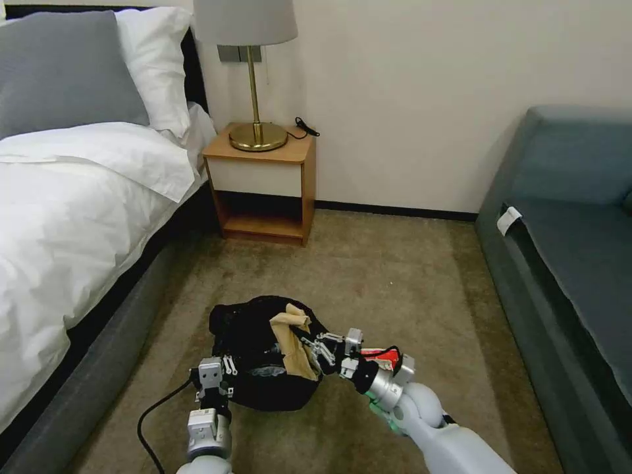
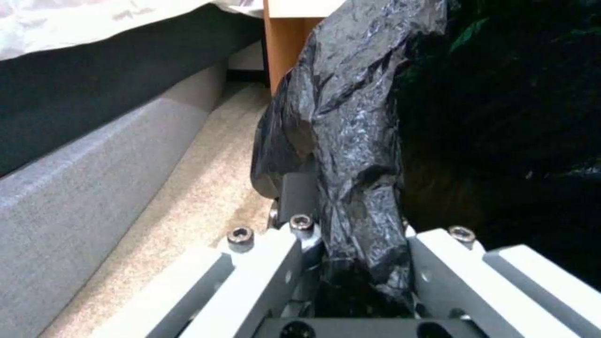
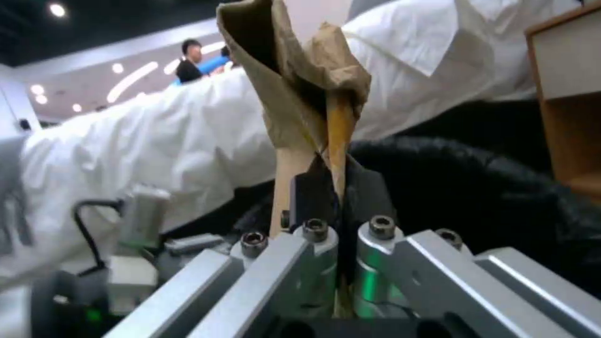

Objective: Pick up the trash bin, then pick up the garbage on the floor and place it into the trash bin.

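The trash bin [image 1: 253, 349] hangs just above the carpet, hidden under its crinkled black bag [image 2: 350, 141]. My left gripper [image 1: 227, 368] is shut on the bag's rim at the bin's near left side. My right gripper [image 1: 313, 347] is shut on a tan crumpled scrap [image 1: 295, 339], held over the bin's open right edge; the scrap [image 3: 294, 84] stands up from the closed pads [image 3: 313, 197]. A red-and-white packet [image 1: 382, 356] lies on the carpet just behind the right wrist.
A bed [image 1: 72, 217] with a grey base runs along the left. A wooden nightstand [image 1: 260, 184] with a brass lamp [image 1: 253, 79] stands at the back wall. A dark blue-grey sofa [image 1: 566, 250] lines the right. Open carpet [image 1: 395, 276] lies between them.
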You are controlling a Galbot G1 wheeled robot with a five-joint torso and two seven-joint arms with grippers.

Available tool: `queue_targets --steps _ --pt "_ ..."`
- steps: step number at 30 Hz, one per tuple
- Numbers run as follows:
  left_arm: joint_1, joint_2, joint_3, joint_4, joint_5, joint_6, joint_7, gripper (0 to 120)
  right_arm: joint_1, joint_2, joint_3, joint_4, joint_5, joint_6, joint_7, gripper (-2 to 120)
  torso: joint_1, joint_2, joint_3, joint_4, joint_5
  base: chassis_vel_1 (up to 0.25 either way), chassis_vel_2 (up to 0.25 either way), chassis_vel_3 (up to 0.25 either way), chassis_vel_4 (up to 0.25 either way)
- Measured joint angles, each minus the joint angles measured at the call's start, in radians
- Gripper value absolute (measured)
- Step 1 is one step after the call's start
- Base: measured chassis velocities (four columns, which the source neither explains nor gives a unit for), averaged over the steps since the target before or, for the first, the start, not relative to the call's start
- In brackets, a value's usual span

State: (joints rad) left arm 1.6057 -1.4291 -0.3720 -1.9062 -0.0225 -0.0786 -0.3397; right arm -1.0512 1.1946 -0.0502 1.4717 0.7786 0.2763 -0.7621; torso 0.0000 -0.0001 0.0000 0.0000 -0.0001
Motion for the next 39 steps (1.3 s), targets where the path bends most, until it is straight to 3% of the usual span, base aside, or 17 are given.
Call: queue_targets --steps 9,20,24,33,39 --pt "-0.024 -0.016 0.005 0.009 0.002 0.01 0.001 3 0.034 0.003 -0.012 -0.065 -0.104 0.03 0.1 4 0.0 0.0 0.0 0.0 0.0 0.0 0.0 0.0 0.0" --pt "-0.057 -0.025 0.005 0.046 -0.002 0.009 0.001 3 0.01 -0.041 0.011 -0.071 -0.14 0.039 0.128 48 0.0 0.0 0.0 -0.0002 0.0001 0.0 0.0 0.0 0.0" --pt "-0.061 -0.025 0.003 0.052 -0.003 0.008 0.001 3 0.01 -0.043 0.011 -0.071 -0.133 0.036 0.128 55 0.0 0.0 0.0 -0.0001 0.0001 0.0 0.0 0.0 0.0" --pt "-0.088 -0.015 -0.03 0.078 -0.016 0.009 0.001 3 0.025 -0.043 0.025 -0.064 -0.112 0.017 0.141 95 0.0 0.0 0.0 0.0 0.0001 0.0 0.0 0.0 0.0" --pt "-0.091 -0.004 -0.042 0.087 -0.025 0.009 0.003 3 0.034 -0.063 0.054 -0.084 -0.186 -0.01 0.136 100 0.0 0.0 0.0 -0.0001 0.0 0.0 0.0 0.0 0.0"
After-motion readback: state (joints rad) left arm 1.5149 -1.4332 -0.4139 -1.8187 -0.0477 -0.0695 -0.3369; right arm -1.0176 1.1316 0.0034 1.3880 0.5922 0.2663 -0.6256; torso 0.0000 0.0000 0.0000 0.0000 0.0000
